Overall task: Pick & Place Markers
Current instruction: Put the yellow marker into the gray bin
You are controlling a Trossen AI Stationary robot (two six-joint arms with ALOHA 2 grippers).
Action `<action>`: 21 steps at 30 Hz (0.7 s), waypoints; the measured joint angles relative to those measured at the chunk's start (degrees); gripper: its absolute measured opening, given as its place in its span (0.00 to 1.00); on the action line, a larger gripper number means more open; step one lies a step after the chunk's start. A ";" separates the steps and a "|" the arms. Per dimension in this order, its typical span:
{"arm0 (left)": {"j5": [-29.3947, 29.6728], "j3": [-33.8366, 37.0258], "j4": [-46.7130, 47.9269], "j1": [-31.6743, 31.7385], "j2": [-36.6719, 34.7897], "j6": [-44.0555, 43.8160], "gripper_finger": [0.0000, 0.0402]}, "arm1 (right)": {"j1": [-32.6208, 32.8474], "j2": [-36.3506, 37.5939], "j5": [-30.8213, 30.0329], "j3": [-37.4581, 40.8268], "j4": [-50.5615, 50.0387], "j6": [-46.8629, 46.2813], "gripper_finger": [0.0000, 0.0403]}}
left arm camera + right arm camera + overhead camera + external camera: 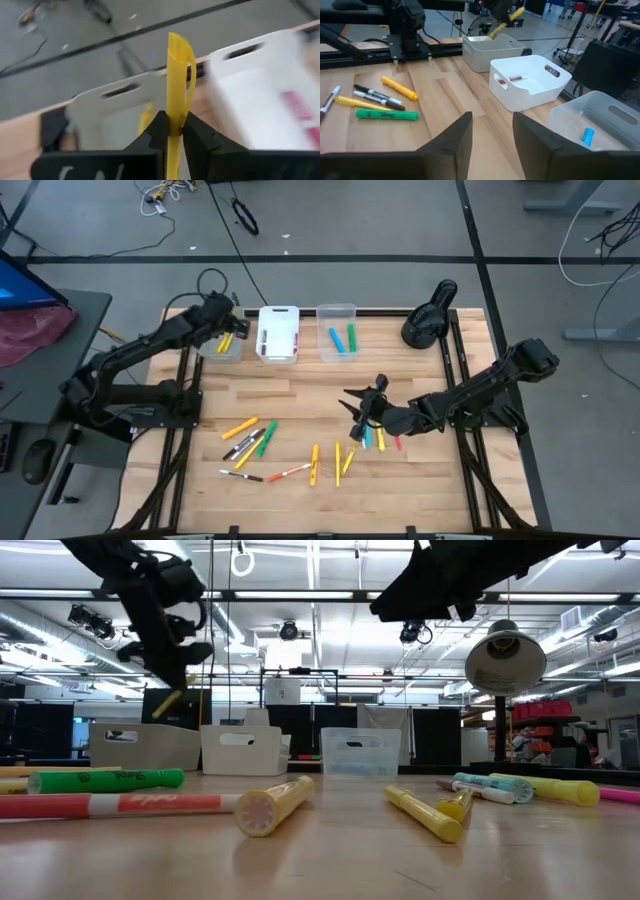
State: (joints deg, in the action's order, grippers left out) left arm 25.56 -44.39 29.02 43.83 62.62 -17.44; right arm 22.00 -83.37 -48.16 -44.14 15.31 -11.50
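My left gripper hangs over the leftmost bin at the table's far edge, shut on a yellow marker. Another yellow marker lies inside that bin. My right gripper is open above the table's middle right, touching nothing. Just near of it lie a few markers, yellow, blue and pink. Several more markers, in yellow, orange, green, black and white, lie flat on the near left of the table. The white bin holds a red one; the clear bin holds a blue and a green one. My left gripper pinches the yellow marker's barrel between its two fingers, which lie across it. The marker is lifted clear above the leftmost bin and hangs slanted in the low view. Its long end sticks out beyond the fingertips.
A black lamp-like object stands at the far right corner. The three bins stand in a row along the far edge. Bare wood lies between the bins and the scattered markers. Cables lie on the floor beyond the table.
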 joint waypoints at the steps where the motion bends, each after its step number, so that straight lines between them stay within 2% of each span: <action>1: -0.36 0.25 0.32 1.61 0.20 0.06 0.10 | -0.25 0.00 0.01 0.00 0.00 0.00 0.36; 8: -4.27 2.67 -0.61 9.38 5.60 0.99 0.10 | -0.98 0.00 1.19 0.00 0.04 -0.03 0.36; 21: -5.40 2.70 -1.37 10.28 17.79 3.05 0.13 | -0.92 0.00 2.75 0.02 0.09 -0.33 0.36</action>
State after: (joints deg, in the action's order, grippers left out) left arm 20.16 -41.69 27.66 54.11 80.41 -14.40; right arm 21.08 -83.37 -45.42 -44.12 15.40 -11.84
